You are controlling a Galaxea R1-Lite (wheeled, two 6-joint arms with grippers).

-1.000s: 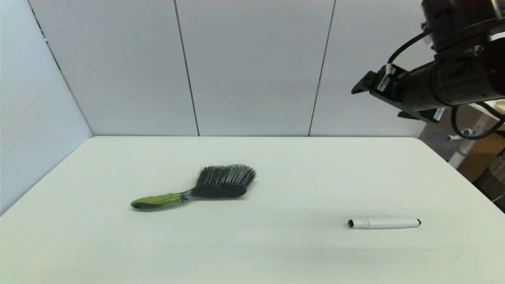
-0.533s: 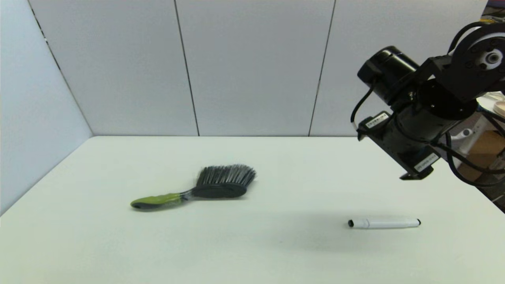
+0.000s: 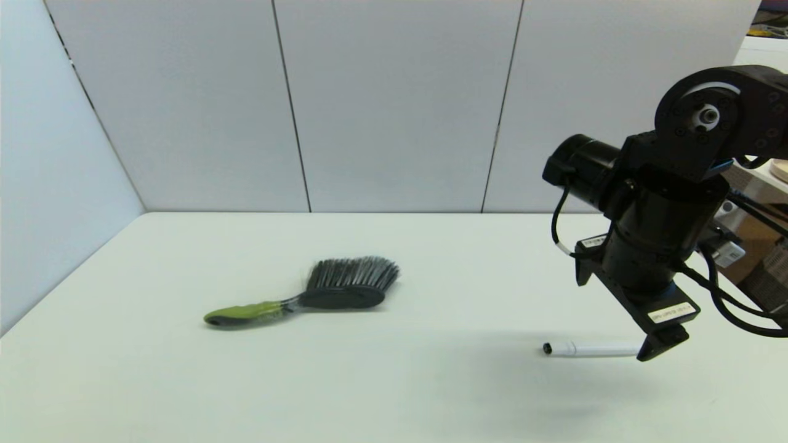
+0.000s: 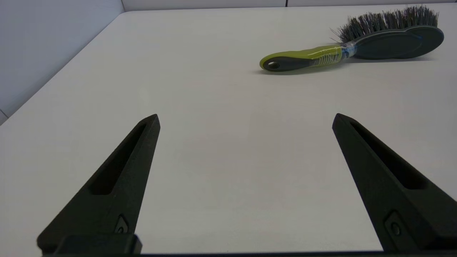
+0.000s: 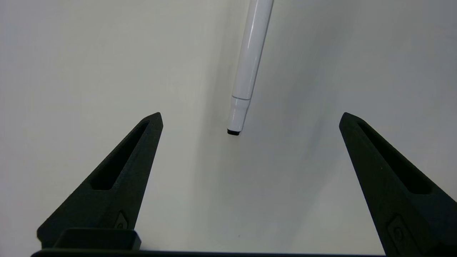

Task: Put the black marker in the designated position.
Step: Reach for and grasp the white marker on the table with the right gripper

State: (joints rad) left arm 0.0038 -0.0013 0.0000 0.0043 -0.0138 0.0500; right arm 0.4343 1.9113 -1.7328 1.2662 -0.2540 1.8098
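Note:
The black marker (image 3: pixel 591 350), a slim white barrel with black tips, lies flat on the table at the right. My right gripper (image 3: pixel 662 344) hangs over its right end, pointing down, and hides that end in the head view. In the right wrist view the right gripper (image 5: pixel 250 115) is open, and the marker (image 5: pixel 250 60) lies lengthwise on the table beyond the gap between the fingers, untouched. My left gripper (image 4: pixel 246 116) is open and empty, low over the table's left side. No mark shows the designated position on the off-white tabletop (image 3: pixel 394 234).
A green-handled brush (image 3: pixel 345 289) with dark bristles lies left of centre, also seen ahead of the left gripper as the brush (image 4: pixel 357 46). Grey wall panels (image 3: pixel 394 104) close off the back and left. The table's right edge (image 3: pixel 708 258) runs near the right arm.
The right arm has swung down from high at the right until its gripper is just above the marker's right end. The marker and brush have not moved.

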